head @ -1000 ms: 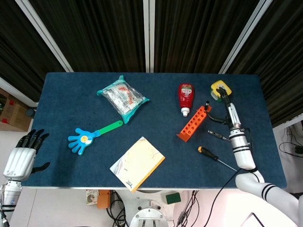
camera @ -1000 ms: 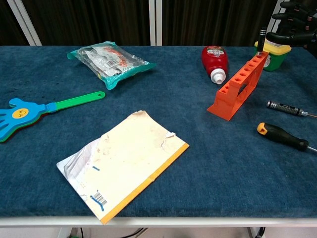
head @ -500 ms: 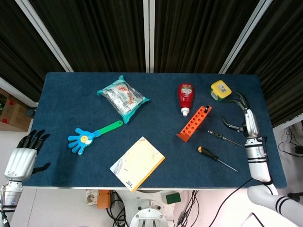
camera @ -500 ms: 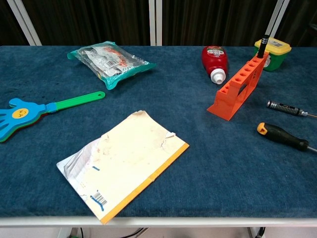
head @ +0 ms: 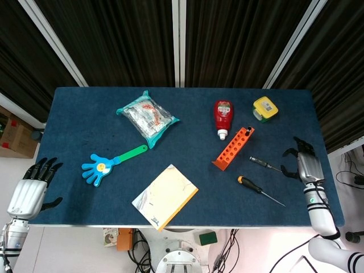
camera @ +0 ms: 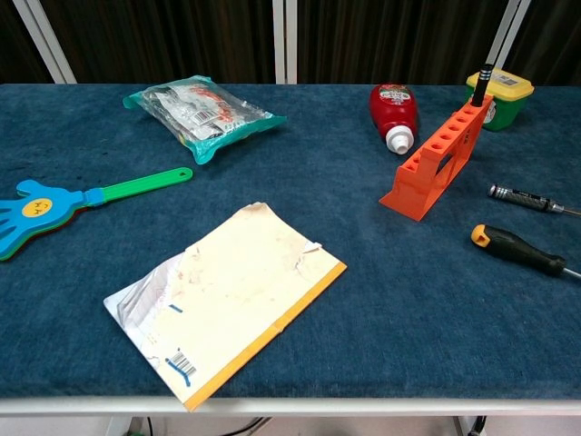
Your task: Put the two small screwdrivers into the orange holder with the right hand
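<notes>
no legible text anywhere, barcode on yellow envelope (camera: 182, 365) too small to read, print on red bottle (camera: 392, 100) label blurred

The right hand's thumb is close by the tip of the thin screwdriver (head: 264, 165). The orange-handled screwdriver (head: 259, 190) lies just nearer the table edge. Behind the holder (head: 233, 149) crowd the red bottle (head: 222, 118) and yellow box (head: 265, 108).
</notes>
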Robot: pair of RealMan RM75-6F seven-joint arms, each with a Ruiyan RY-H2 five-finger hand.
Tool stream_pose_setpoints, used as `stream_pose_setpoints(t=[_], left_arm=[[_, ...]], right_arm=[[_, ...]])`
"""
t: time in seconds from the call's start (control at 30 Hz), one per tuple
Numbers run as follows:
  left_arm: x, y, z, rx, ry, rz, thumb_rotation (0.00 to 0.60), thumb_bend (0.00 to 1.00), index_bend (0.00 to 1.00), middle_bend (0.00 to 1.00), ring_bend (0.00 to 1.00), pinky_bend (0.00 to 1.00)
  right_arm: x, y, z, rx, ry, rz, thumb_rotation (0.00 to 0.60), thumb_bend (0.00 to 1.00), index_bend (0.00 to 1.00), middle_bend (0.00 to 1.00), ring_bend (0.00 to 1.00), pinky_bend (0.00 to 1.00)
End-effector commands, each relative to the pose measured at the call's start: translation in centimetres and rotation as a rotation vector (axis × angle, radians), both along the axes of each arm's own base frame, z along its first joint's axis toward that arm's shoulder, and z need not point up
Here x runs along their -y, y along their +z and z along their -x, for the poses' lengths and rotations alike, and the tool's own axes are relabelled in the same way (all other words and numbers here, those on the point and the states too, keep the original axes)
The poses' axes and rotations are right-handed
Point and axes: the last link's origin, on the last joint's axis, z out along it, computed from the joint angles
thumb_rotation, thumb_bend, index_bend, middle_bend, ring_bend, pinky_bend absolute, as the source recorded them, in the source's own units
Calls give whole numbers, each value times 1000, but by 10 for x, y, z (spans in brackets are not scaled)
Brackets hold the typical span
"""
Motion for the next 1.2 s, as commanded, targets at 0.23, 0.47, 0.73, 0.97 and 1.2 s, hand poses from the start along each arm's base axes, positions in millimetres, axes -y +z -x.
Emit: stream_pose_setpoints(t=[0.23,0.47,0.73,0.97,1.2], left_arm=[[0,1,1,5,5,2,600,53,154,84,41,182],[0,3,2,15,3,-1,600,52,155,85,41,182],[0,4,2,17,-1,0,600,53,155,84,41,182],[0,2,2,16,-1,7,600,53,155,84,41,182],[-1,3,2,15,3,7,600,53,155,84,41,182]], right_arm=[[17,-31,-18,33,-31,-43,600,309,421,5,0,0],[29,-50,-26,23,-44,-66,600,307,403,1,0,0],[30,-64,-36,27,-35,-88,600,308,402,0,0,0],[32,-68,-41,22,-34,-92,600,340,404,0,0,0],[32,-74,-40,7,-41,-114,600,376,442,0,0,0]])
